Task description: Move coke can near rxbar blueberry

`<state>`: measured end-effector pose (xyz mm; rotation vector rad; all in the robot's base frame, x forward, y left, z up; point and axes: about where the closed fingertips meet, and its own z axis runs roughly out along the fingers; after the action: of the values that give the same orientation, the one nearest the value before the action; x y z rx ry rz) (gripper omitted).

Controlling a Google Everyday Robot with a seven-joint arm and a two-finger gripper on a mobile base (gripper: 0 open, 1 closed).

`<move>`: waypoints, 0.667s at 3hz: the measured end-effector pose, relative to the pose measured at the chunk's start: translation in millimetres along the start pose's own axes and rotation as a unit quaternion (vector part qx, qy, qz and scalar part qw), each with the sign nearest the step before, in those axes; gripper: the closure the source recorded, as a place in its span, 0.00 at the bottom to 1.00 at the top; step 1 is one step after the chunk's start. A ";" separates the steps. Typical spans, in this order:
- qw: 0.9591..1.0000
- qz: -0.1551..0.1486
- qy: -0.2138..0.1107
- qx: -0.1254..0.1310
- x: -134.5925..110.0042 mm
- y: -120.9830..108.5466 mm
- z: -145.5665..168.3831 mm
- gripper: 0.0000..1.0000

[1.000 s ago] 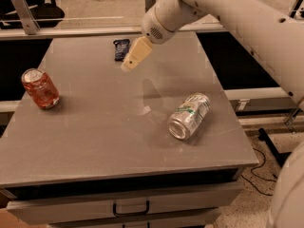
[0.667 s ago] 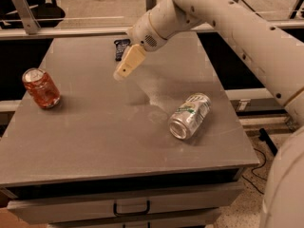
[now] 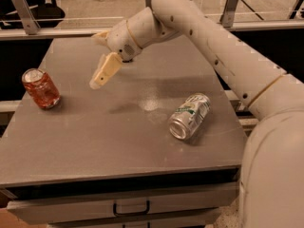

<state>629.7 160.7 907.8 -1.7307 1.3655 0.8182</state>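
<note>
The coke can (image 3: 41, 88), red-orange with a silver top, stands upright near the table's left edge. My gripper (image 3: 96, 61) hovers above the table's back left part, to the right of the can and well apart from it. Its fingers are spread and nothing is between them; one beige finger (image 3: 104, 71) points down-left toward the can. The rxbar blueberry is hidden behind my wrist at the back of the table.
A white and green silver can (image 3: 190, 116) lies on its side at the right of the grey table (image 3: 95, 141). My arm (image 3: 213, 42) reaches in from the right over the back edge. A drawer handle (image 3: 130, 208) shows below the table's front.
My gripper has moved left and forward over the table, toward the coke can. My wrist now covers the blue bar. Both cans have stayed in place.
</note>
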 end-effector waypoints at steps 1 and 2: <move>0.999 -0.012 -0.034 -0.020 -11.6 2.8 35.6 0.00; 0.999 -0.005 -0.046 -0.028 -15.9 8.0 66.0 0.00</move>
<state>616.9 224.5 887.0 -1.7181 1.2832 0.9273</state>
